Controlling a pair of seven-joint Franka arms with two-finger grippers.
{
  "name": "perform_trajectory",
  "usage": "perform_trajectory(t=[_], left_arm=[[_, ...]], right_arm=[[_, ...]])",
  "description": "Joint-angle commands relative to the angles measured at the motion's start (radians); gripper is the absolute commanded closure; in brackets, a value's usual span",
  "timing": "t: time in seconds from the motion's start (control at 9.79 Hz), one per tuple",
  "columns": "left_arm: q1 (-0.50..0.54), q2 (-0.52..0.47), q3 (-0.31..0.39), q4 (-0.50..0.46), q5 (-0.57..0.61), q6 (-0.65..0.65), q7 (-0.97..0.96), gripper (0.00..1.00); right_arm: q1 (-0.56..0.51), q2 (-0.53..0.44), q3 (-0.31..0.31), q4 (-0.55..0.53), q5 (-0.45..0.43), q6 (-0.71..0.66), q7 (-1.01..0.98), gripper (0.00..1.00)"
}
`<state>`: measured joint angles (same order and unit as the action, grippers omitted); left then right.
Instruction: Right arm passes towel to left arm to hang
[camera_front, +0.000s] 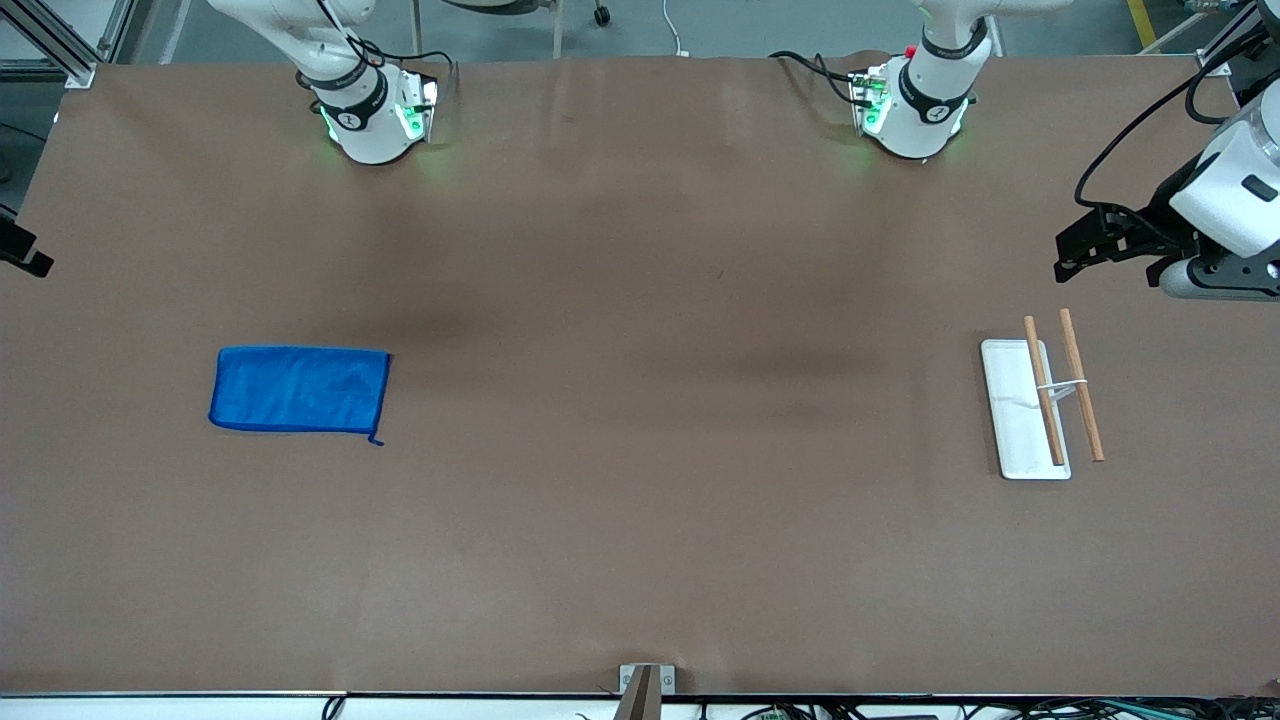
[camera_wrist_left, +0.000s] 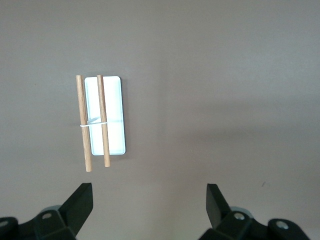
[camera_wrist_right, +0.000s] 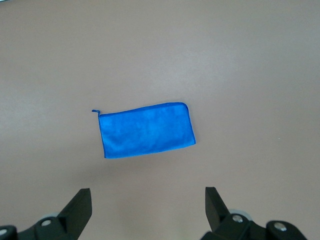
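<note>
Right wrist view alone shows right gripper (camera_wrist_right: 145, 210) spread, towel (camera_wrist_right: 147, 130) flat

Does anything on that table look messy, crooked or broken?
Nothing stands out. The blue towel lies flat, folded, toward the right arm's end; the small wooden-rod rack stands undamaged on its white base toward the left arm's end.

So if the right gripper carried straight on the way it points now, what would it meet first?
Probably bare table, or the towel lying flat there. The open right gripper faces down at it with nothing between; exact landing spot is unclear.
</note>
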<state>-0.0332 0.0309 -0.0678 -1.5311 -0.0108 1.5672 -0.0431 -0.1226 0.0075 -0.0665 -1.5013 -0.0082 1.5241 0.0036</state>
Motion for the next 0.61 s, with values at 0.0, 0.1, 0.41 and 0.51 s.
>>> perform_trajectory(t=[0.0,0.1,0.41,0.51], left_arm=[[-0.001,0.017,-0.001,-0.017,0.017,0.013,-0.008,0.0],[0.001,0.017,-0.001,-0.017,0.018,0.013,-0.008,0.0],[-0.004,0.017,-0.001,-0.018,0.019,0.011,-0.009,0.0],[-0.002,0.017,-0.001,-0.018,0.019,0.011,-0.009,0.0]], right_arm=[[0.0,0.003,0.004,0.013,-0.012,-0.01,-0.007,0.0],[-0.002,0.003,0.004,0.013,-0.012,-0.007,-0.005,0.0],[0.001,0.003,0.005,0.015,-0.015,-0.01,-0.014,0.0],[0.012,0.009,0.008,0.019,-0.024,-0.013,-0.016,0.0]])
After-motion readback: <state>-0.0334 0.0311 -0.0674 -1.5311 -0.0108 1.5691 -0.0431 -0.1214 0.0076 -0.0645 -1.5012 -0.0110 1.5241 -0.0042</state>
